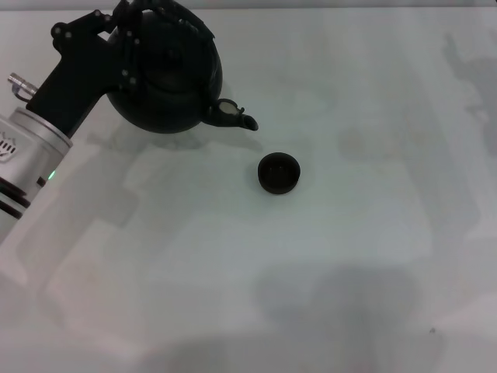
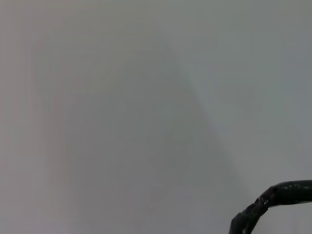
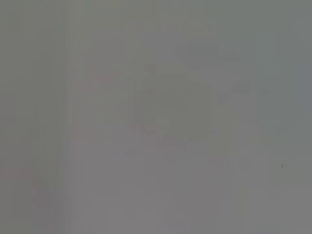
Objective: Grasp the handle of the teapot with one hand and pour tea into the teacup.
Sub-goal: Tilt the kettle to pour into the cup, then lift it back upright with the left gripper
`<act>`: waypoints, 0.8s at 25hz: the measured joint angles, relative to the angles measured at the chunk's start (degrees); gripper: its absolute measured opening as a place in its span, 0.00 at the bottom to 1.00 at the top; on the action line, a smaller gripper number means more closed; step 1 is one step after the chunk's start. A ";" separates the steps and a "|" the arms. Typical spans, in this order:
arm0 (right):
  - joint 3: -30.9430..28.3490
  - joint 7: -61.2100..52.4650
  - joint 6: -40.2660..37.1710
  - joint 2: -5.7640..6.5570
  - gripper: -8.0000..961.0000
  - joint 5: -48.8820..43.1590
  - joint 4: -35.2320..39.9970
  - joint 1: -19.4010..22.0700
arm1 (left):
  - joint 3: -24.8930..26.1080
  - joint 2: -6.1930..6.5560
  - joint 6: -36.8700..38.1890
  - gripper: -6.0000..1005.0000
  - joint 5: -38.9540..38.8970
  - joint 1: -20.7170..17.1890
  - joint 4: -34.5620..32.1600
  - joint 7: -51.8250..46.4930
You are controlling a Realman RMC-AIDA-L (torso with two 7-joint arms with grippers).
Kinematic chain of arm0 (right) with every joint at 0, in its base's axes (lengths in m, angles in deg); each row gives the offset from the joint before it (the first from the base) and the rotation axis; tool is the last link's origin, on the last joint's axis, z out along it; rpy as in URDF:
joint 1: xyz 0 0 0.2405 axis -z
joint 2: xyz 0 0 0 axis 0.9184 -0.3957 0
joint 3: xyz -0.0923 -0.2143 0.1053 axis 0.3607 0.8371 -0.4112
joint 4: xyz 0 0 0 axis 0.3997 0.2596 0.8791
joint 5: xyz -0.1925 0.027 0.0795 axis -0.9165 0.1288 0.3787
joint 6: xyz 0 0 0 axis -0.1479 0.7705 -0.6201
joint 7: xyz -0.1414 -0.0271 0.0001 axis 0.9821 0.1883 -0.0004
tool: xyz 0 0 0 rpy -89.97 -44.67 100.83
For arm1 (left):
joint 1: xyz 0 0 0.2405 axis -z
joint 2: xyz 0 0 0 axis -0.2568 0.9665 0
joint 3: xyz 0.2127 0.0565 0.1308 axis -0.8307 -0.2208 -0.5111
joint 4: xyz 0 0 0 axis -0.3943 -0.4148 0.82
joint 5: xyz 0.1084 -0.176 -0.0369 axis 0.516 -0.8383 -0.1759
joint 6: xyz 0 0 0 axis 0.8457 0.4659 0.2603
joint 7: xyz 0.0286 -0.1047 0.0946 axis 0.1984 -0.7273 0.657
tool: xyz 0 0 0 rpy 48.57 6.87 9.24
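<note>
The matte-black teapot (image 1: pixel 167 81) is at the far left of the head view, its short spout (image 1: pixel 237 116) pointing toward the teacup. My left gripper (image 1: pixel 128 35) is shut on the arched dark handle (image 1: pixel 182 19) at the pot's top. The pot seems to hang a little above the white table, with a faint shadow under it. The small black teacup (image 1: pixel 278 172) stands on the table, in front of and to the right of the spout tip and apart from it. A dark curved piece, likely the handle (image 2: pixel 282 192), shows in the left wrist view. My right gripper is out of view.
The white table (image 1: pixel 349 256) carries only faint grey shadows and stains. My left arm's silver forearm (image 1: pixel 31 148) comes in from the left edge. The right wrist view shows only bare table surface (image 3: pixel 156 117).
</note>
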 joint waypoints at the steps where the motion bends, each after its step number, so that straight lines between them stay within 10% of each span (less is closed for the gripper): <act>1: -0.02 -0.33 -0.01 -0.01 0.88 0.00 -0.02 0.01 | 0.00 0.00 0.00 0.12 0.00 0.00 0.00 0.00; 20: -1.81 -1.51 -0.09 -0.01 0.88 0.05 -1.18 0.39 | -0.16 0.15 -4.31 0.12 2.87 2.27 -0.78 0.10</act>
